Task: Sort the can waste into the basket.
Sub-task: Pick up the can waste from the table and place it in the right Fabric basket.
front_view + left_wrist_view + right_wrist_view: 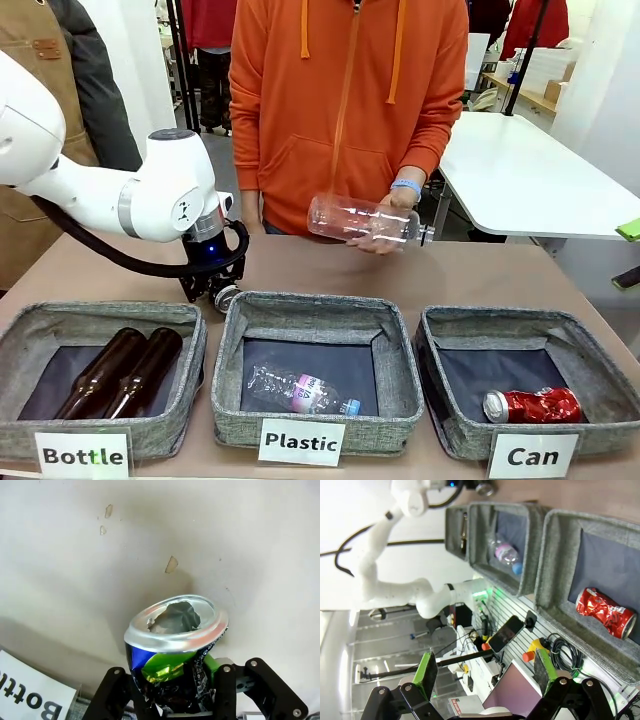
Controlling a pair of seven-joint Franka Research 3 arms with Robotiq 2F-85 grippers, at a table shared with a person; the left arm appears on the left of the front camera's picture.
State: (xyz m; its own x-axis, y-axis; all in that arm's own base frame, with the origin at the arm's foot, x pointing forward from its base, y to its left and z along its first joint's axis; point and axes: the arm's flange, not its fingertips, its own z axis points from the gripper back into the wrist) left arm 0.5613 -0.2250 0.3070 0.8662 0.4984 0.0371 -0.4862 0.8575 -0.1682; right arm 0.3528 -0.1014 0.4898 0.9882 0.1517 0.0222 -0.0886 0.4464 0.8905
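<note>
We are watching the left pincer (pixel 222 292) hanging low over the worktop (pixel 480 275), just behind the far rims where the "Bottle" basket (pixel 100 312) and the "Plastic" basket (pixel 315 305) are meeting. In the left wrist view, that pincer (pixel 172 687) is clenching the black can (pixel 175 640). The can's crumpled body, with blue and yellow-green print, is sitting between the black fingers, and its torn silver top is facing up toward the camera. From the front we are catching only the can's round silver end (pixel 227 297) below the wrist.

Over on the robot's right, the "Can" basket (pixel 500 322) is standing well apart from that pincer. The red can (pixel 533 405) is lying on its side on the dark floor, near the front wall. The right wrist view is showing the same red can (pixel 605 612) in that basket (pixel 560 555). The right pincer (pixel 485 670) is released and grasping nothing, with its green pads spread wide.

Across the worktop, a person's hand (pixel 395 203) is holding a clear plastic bottle (pixel 365 220) sideways. Another clear bottle (pixel 300 390) is lying in the "Plastic" basket, and two brown bottles (pixel 120 370) are lying side by side in the "Bottle" basket.
</note>
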